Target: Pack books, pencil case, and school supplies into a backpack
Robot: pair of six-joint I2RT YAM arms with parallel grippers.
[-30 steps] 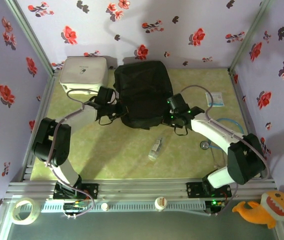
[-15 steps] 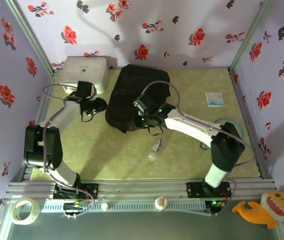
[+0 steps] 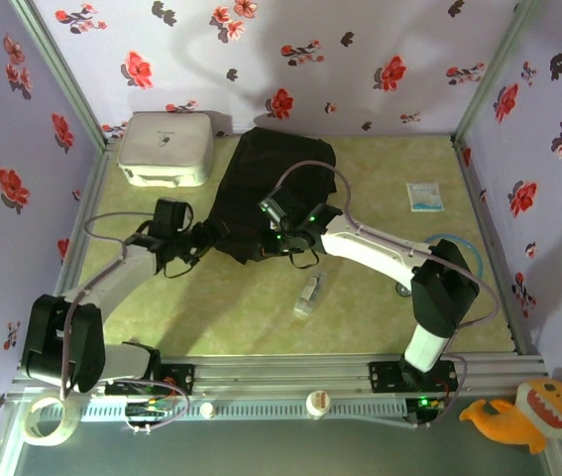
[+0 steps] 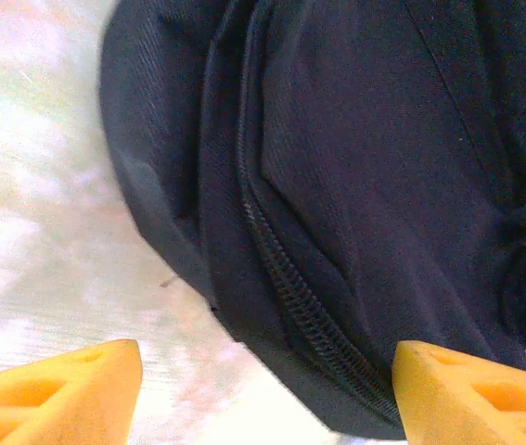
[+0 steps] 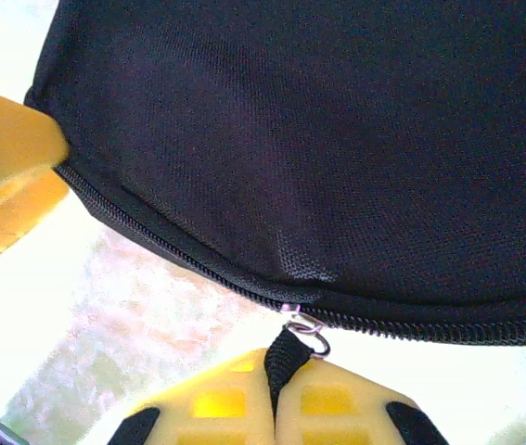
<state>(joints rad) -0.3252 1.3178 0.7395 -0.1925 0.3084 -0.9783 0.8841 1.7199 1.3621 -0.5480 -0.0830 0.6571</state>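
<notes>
Right claw (image 5: pixel 277 373) is clamped tight on the zipper pull (image 5: pixel 292 345), with the backpack (image 5: pixel 318 139) bulging just ahead of it on the counter (image 5: pixel 151 315). Left claw (image 4: pixel 267 394) stands wide apart, and the backpack's zippered edge sits just in front, between its fingers.

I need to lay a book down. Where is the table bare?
Bare: the table between the left arm and the small bottle, and between the backpack and the packet. Crowded: the backpack's near edge, with the open left gripper and the right gripper shut on the zipper pull.
</notes>
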